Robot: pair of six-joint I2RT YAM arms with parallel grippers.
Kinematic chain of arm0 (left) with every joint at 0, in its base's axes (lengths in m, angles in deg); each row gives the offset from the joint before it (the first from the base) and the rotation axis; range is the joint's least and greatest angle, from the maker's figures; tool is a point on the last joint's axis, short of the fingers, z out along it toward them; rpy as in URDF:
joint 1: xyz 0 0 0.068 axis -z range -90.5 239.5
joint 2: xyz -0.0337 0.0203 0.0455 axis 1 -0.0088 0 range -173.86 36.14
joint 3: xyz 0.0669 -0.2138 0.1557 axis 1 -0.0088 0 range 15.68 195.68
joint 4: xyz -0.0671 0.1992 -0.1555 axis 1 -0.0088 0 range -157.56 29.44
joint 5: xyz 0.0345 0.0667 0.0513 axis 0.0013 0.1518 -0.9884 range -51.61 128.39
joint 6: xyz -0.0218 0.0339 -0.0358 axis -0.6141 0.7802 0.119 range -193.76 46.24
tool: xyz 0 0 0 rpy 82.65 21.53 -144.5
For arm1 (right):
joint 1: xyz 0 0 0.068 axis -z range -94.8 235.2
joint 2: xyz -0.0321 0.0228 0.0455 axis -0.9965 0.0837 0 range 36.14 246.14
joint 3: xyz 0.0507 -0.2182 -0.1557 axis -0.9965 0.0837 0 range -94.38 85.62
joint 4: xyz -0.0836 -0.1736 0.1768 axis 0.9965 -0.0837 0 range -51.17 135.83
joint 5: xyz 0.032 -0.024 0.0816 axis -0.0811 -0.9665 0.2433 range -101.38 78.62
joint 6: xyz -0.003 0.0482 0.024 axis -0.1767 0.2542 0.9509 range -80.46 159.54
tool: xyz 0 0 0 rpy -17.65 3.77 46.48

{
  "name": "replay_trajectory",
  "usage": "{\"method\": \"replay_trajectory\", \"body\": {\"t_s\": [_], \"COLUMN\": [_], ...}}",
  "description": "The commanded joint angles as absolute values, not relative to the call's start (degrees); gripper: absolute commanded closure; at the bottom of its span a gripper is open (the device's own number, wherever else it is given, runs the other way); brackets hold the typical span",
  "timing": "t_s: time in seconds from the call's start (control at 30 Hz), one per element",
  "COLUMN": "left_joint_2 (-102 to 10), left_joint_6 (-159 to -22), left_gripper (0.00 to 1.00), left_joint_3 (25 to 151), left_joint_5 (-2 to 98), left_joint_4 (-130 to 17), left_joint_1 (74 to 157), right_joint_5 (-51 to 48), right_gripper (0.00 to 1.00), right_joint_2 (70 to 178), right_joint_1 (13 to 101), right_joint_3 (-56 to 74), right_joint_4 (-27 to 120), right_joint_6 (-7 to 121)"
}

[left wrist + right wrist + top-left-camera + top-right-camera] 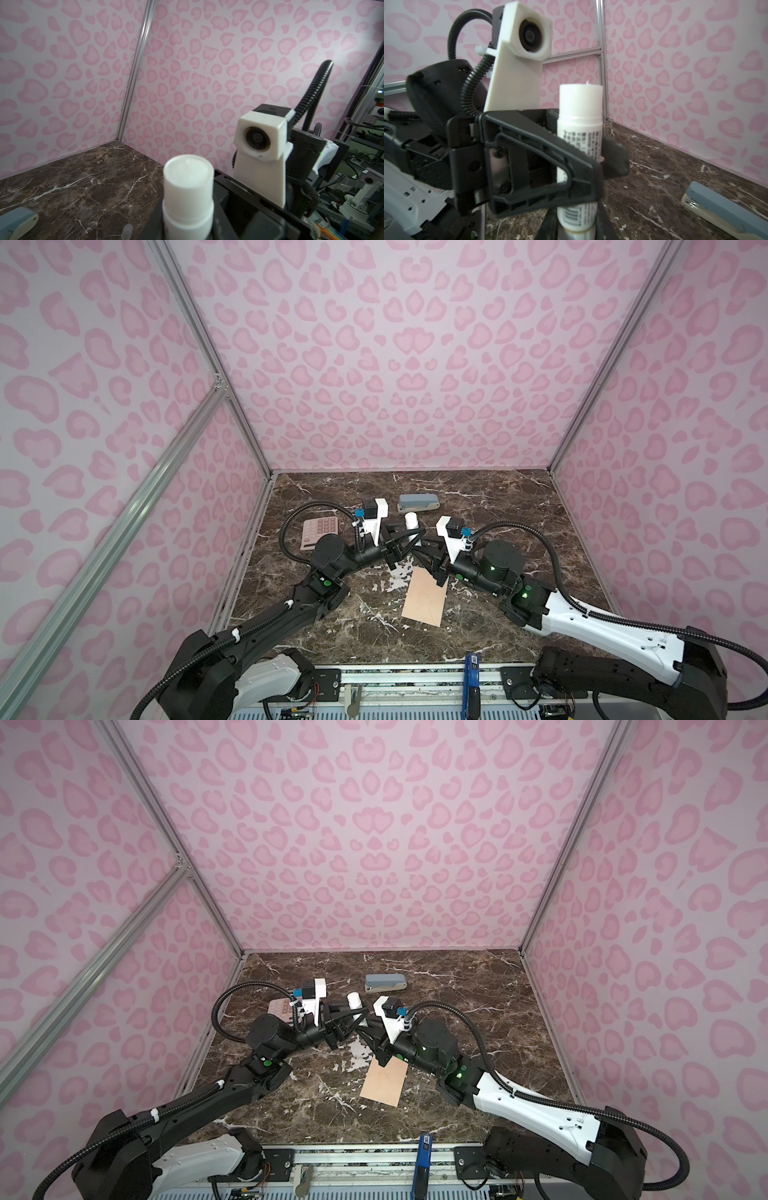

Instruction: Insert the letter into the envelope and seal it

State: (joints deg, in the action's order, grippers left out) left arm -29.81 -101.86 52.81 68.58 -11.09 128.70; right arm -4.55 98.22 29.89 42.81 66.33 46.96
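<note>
dark brown marble tabletop (498,510), and the plain peach paper envelope (426,597) lies flat at its front middle, far corner tucked under the right arm. grey-blue stapler (418,502) sits near the back. left gripper (601,162) clamps the white cylindrical glue stick (580,116) upright at mid-body, and right gripper (576,228) pinches its base.

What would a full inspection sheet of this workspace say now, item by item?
Surface: dark marble tabletop, white scuffs mid-table.
Job's things: envelope lies flat; letter: nothing seen.
Clutter: stapler at the back, pink calculator left.
Grippers: left pincer clamps an upright glue stick; right pincer grips its lower end.
Cables: black ribbed hose arches over each wrist.
Surroundings: pink heart-print walls, aluminium frame.
</note>
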Motion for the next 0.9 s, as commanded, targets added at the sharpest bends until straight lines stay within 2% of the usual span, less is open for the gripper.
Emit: {"method": "replay_trajectory", "body": {"t_s": [0.0,0.17,0.4,0.6,0.7,0.8,0.87], "left_joint_2": [-29.7,-30.6,-32.8,-31.6,-30.3,-29.1,-28.1], "left_joint_6": [-100.8,-101.4,-102.1,-101.3,-100.4,-100.0,-99.9], "left_gripper": [0.96,0.96,0.96,0.96,0.96,0.96,0.96], "left_joint_3": [52.9,52.9,53.7,53.1,53.1,53.1,52.7], "left_joint_5": [64.9,61.9,59.1,56.9,55.6,55.0,55.0], "left_joint_4": [-12.2,-10.4,-8.4,-9.2,-11.2,-12.7,-13.1], "left_joint_1": [129.6,130.7,132.2,132.3,132.2,131.5,130.8], "right_joint_5": [-20.0,-36.9,-52.7,-52.0,-49.0,-41.9,-38.6], "right_gripper": [0.84,0.84,0.83,0.78,0.69,0.57,0.52], "right_joint_2": [98.4,101.1,109.1,109.7,108.4,105.4,103.0], "right_joint_1": [26.0,18.7,10.3,9.6,10.0,11.2,11.9], "right_joint_3": [42.1,41.0,36.1,36.8,38.0,39.7,41.6], "right_joint_4": [67.5,71.6,75.8,76.0,74.6,70.6,68.9], "right_joint_6": [39.7,33.6,24.4,26.5,28.5,31.0,31.8]}}
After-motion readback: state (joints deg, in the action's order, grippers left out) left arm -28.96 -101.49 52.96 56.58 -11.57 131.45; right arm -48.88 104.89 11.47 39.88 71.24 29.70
